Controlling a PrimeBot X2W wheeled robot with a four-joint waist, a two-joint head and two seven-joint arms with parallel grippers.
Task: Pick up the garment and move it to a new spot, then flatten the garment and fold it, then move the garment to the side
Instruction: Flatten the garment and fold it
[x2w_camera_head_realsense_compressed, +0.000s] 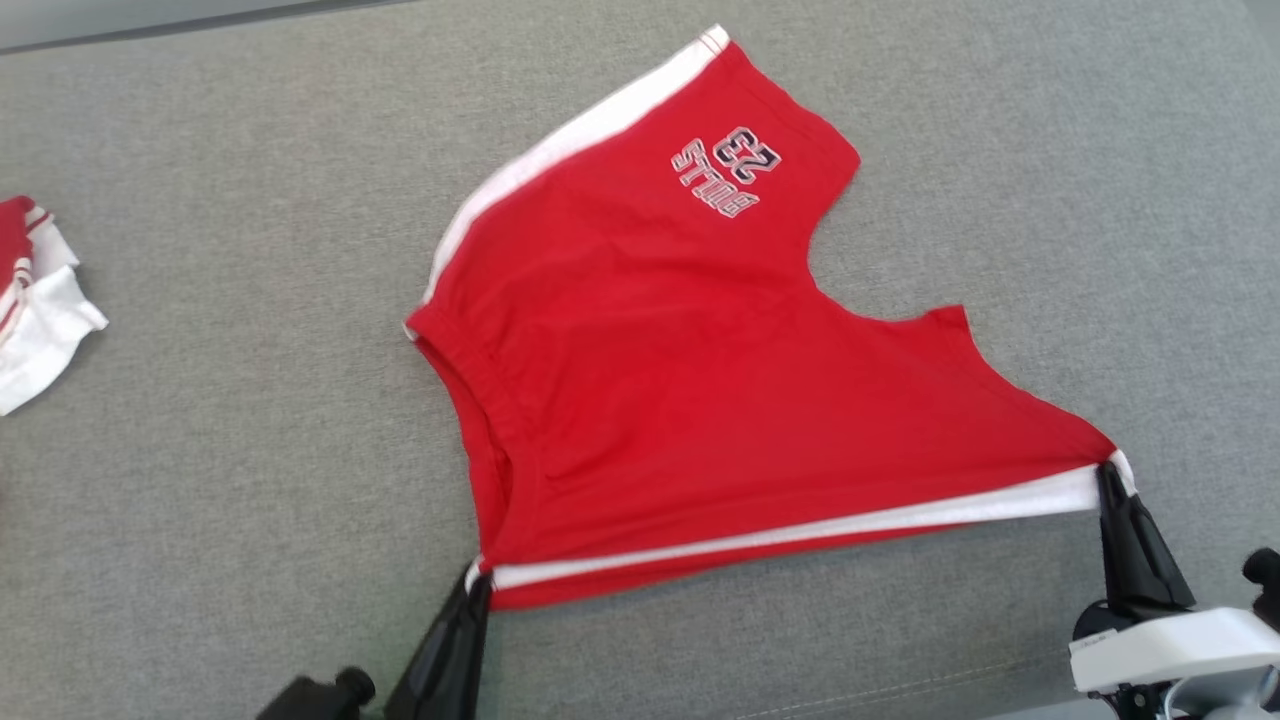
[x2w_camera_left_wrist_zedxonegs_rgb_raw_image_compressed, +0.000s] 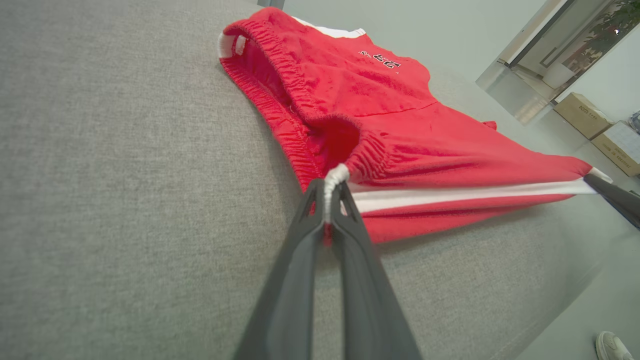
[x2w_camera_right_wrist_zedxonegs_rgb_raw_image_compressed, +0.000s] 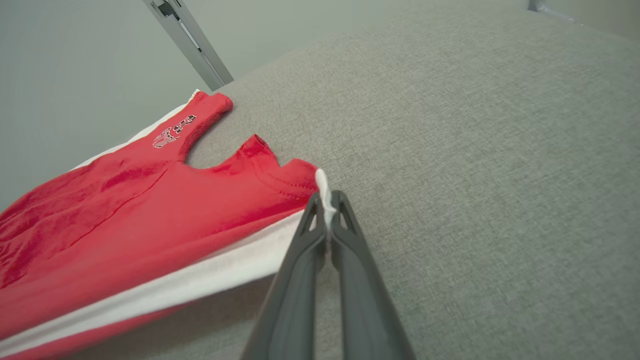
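Red shorts (x2w_camera_head_realsense_compressed: 650, 370) stretch between left gripper (x2w_camera_head_realsense_compressed: 478, 583) and right gripper (x2w_camera_head_realsense_compressed: 1108, 470), each pinching a corner. Overpulling could slip either pinch.

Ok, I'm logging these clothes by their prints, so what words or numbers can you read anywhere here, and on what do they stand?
"BULLS": on the shorts, near the far leg hem, upside down in the head view.
"23": just beyond that word, part of the same print.
Dark print on the cardboard box in the left wrist view: too small to read.
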